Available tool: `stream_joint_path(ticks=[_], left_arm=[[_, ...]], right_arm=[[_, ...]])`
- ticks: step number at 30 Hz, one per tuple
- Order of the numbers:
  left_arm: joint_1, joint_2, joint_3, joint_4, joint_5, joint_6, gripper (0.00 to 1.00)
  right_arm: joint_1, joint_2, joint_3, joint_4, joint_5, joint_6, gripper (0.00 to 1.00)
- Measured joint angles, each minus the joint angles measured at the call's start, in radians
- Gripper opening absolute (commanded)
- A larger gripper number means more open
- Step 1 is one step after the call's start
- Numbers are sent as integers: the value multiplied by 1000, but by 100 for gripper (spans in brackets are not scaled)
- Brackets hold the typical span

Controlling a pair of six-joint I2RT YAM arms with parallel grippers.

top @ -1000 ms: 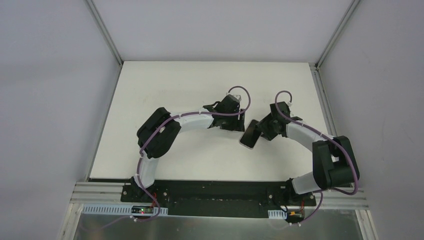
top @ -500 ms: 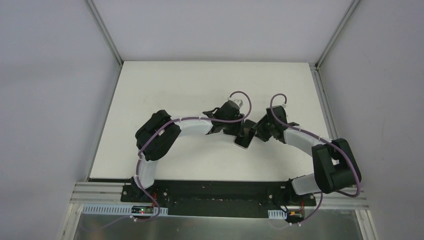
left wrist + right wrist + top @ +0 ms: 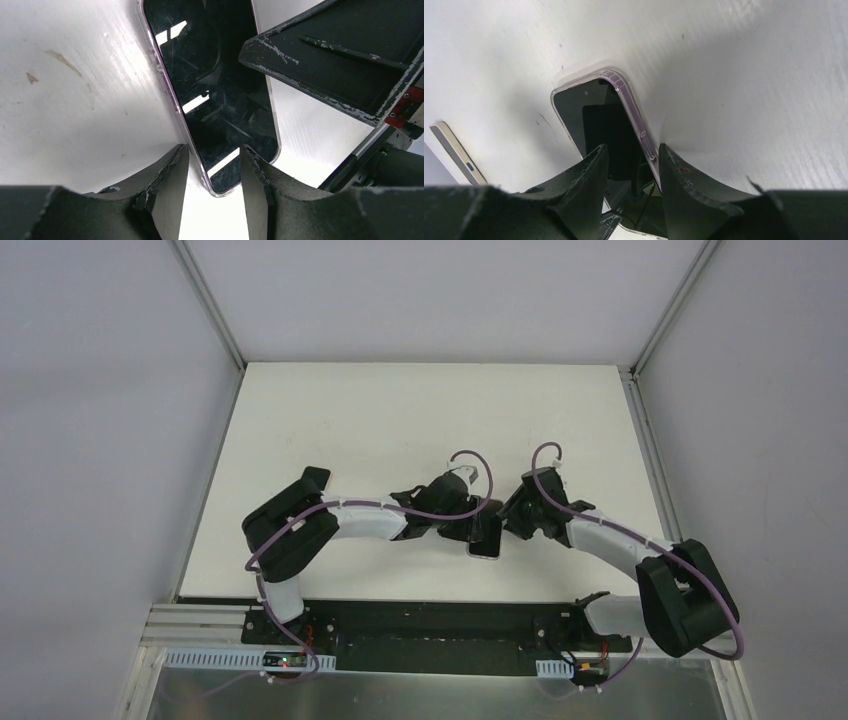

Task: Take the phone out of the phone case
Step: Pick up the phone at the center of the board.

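One phone (image 3: 215, 95), sitting inside one clear, purple-tinged case (image 3: 636, 107), is lying screen-up on the white table (image 3: 400, 410) near its front middle (it appears to be resting flat, though the underside is hidden). Two grippers are flanking it, one on each side, and neither arm is noticeably nearer. The left gripper (image 3: 212, 165) is meeting one short end: the phone's long axis is running straight away from the jaws, with the rounded end lying in the gap, one jaw against the case's side and the other overlapping the glass. The right gripper (image 3: 629, 165) is straddling one long side: the case's rim is running lengthwise into the gap, one jaw hanging over the screen and the other over bare table just beside the case. Both pairs of jaws are standing partly apart; whether either pair is actually pressing on anything cannot be told. The phone is not yet showing any separation from the case, so the coming move is probably turning on that straddled rim, which wants peeling outward while the other end is being held down.
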Motion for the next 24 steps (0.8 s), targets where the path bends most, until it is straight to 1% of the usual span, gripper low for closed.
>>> stream_joint_path(ticks=[2, 4, 6, 10, 12, 13, 15, 17, 18, 21, 23, 24], left_arm=[[-5, -14, -19, 8, -9, -10, 47], [-5, -27, -37, 16, -22, -17, 50], [-5, -52, -61, 19, -35, -23, 57], [-5, -127, -127, 5, -77, -31, 67], [-5, -180, -182, -13, -109, -34, 69], [-5, -212, -197, -20, -120, -33, 70], [-5, -286, -247, -33, -153, -34, 72], [-5, -374, -299, -42, -197, -35, 75], [-5, -409, -314, -51, -217, -36, 83], [-5, -518, -348, -100, -298, -46, 91], [-5, -585, -368, -129, -351, -55, 98], [-5, -614, -378, -140, -372, -57, 99]], right_arm=[[18, -10, 0, -21, 13, -1, 46], [27, -20, 0, -39, 21, -2, 49], [32, -42, -3, -68, 35, -9, 56], [39, -140, -14, -168, 80, -35, 82], [53, -227, -14, -219, 110, -59, 97], [69, -271, -13, -240, 131, -75, 99], [125, -361, 2, -291, 186, -117, 99], [173, -409, 26, -325, 234, -148, 100], [192, -422, 41, -340, 260, -161, 100], [204, -436, 66, -348, 336, -182, 100], [204, -441, 59, -335, 365, -183, 100], [203, -448, 47, -317, 372, -183, 100]])
